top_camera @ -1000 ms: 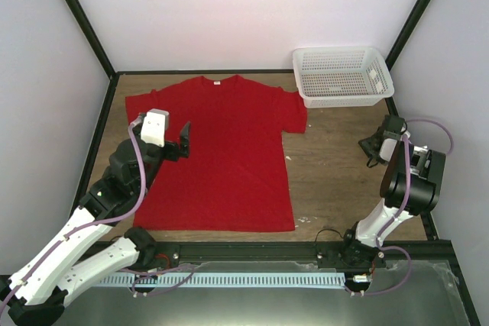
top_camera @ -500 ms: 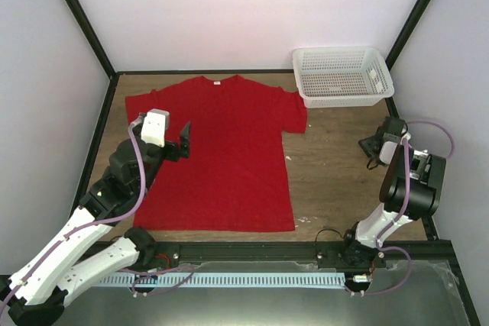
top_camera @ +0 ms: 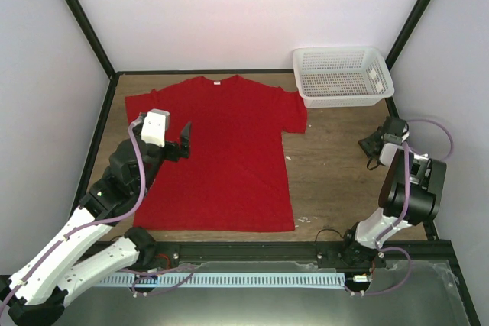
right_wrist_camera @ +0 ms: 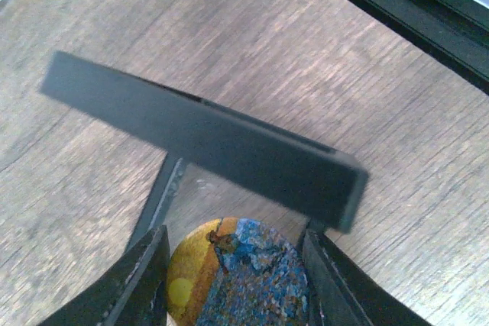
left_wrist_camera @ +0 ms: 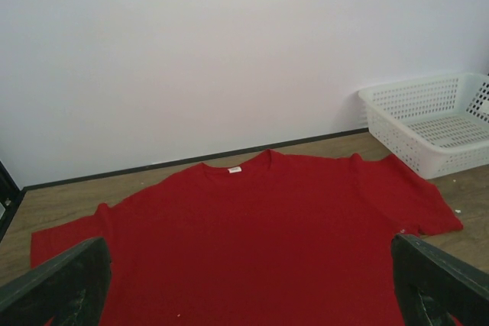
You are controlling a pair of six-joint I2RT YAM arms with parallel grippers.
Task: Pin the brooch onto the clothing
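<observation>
Right gripper [right_wrist_camera: 233,246] is low over the table [top_camera: 336,173] at the far right. Its two fingers are pressed against opposite edges of the brooch [right_wrist_camera: 244,280], pinching it. The brooch face is yellow and blue and sits right under the black bar of the stand [right_wrist_camera: 206,139], well apart from the shirt [top_camera: 221,166]. The shirt lies flat, neck toward the back wall, with the white basket [top_camera: 344,99] just beside its right sleeve. Left gripper [top_camera: 183,141] hovers over the shirt's left sleeve area, fingers spread wide and holding nothing. Risks: the grip is only on the thin rim, so the brooch could twist or pop out on the lift. It could also catch on the stand bar and drag the stand along. The pin side isn't visible, so it may reach the shirt facing the wrong way. Nothing holds the cloth down, so it will likely bunch or slide when the pin is pushed in.
</observation>
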